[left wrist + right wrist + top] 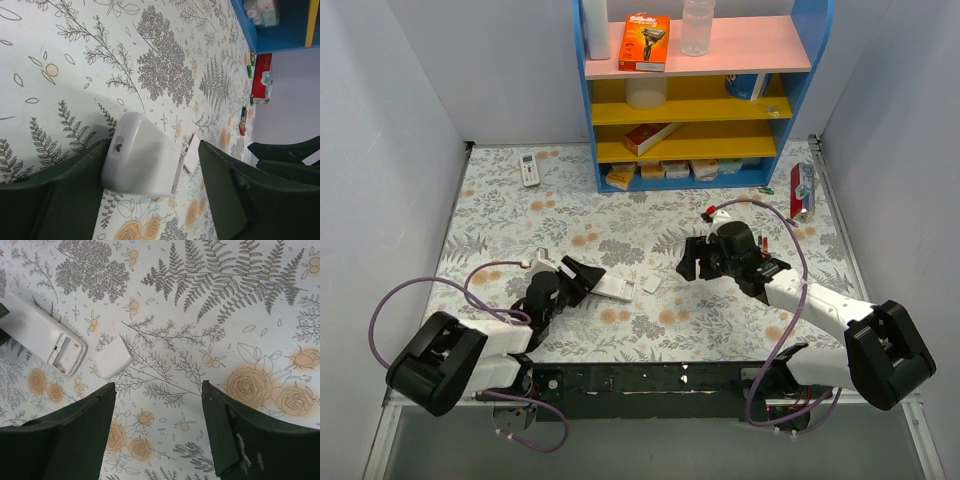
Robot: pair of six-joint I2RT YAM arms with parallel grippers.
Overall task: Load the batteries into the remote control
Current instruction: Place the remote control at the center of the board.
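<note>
The remote control [145,162] is a white bar lying on the flowered table cover, and in the top view it [614,288] sits left of centre. My left gripper [152,150] stands open around its near end; one finger [75,190] is at its side and the other is apart from it. Its battery bay [65,351] is open and empty, with the loose white cover [114,358] beside it. My right gripper [158,385] hovers open over bare table to the right of the cover, holding nothing. Small red batteries [242,129] lie far off near the table's right side.
A blue and yellow shelf unit [690,110] with boxes and bottles stands at the back. A red pack [803,190] lies at its right foot. A smaller white remote with buttons [529,168] lies at the back left. Grey walls close in both sides.
</note>
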